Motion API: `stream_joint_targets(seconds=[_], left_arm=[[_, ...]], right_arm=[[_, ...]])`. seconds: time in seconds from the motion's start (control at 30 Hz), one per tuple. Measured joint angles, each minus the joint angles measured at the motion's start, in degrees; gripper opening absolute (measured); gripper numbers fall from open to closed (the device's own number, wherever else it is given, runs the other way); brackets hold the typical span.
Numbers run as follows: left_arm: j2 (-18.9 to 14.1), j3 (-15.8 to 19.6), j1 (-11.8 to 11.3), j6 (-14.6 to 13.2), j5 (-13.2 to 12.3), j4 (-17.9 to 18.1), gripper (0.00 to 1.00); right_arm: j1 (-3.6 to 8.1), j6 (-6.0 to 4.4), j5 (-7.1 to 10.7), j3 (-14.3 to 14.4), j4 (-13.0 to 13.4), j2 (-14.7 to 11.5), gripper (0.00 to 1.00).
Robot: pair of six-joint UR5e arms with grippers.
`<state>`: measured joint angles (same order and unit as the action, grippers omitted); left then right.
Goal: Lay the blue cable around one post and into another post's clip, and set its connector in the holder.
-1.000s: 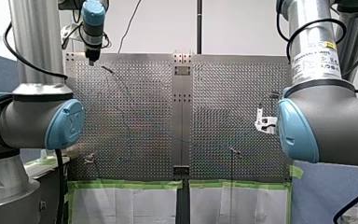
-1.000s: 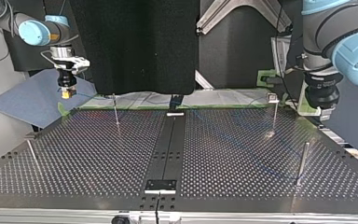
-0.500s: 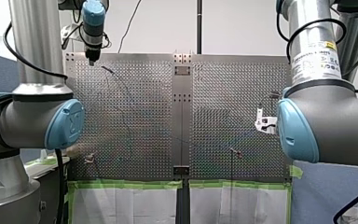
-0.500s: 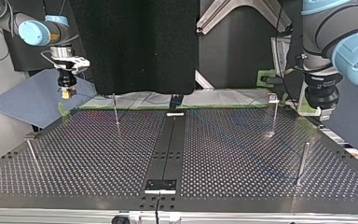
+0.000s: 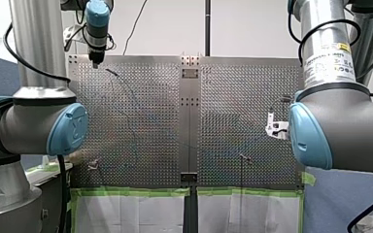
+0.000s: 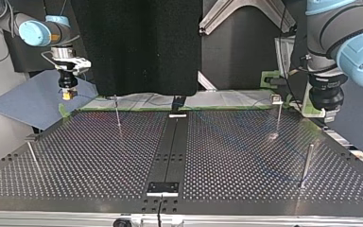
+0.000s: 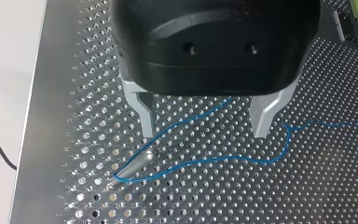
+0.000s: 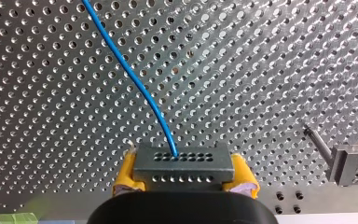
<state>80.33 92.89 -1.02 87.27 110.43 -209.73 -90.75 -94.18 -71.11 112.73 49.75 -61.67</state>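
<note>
The blue cable (image 7: 242,158) lies in loose curves on the perforated plate and loops around a slanted metal post (image 7: 135,165). Above that post hangs my left gripper (image 7: 205,133), open, with nothing between its metal fingers (image 7: 147,123). My right gripper (image 8: 182,175) is shut on the grey connector (image 8: 182,161), which sits between yellow pads (image 8: 126,175) with the cable (image 8: 130,74) running out ahead of it. A grey holder block (image 8: 352,163) and a thin post (image 8: 317,140) stand beside it. In the top view my right gripper (image 6: 68,93) hovers at the left, my left gripper (image 6: 328,101) at the right.
Thin posts stand on the plate (image 6: 117,111), (image 6: 278,113), (image 6: 306,163), (image 6: 32,153). A dark strip (image 6: 170,142) divides the two plate halves. Green tape (image 5: 131,192) lines the plate's edge nearest the arms. A blue mat (image 6: 28,104) lies beyond my right gripper.
</note>
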Motion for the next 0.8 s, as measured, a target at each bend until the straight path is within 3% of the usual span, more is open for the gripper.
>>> stream_joint_targets(seconds=[0.27,0.57,0.8], left_arm=[[0.0,0.0,0.1,0.1,-0.6,0.8,0.99],[-1.0,0.3,1.2,0.5,-4.7,4.9,0.99],[-0.3,3.1,3.6,1.3,-8.1,8.4,0.99]], right_arm=[[0.0,0.05,0.0,0.0,0.0,0.0,0.0],[0.0,0.53,-0.4,0.0,-1.5,-0.1,0.0],[0.0,1.25,-1.08,0.0,-3.0,-0.2,0.0]])
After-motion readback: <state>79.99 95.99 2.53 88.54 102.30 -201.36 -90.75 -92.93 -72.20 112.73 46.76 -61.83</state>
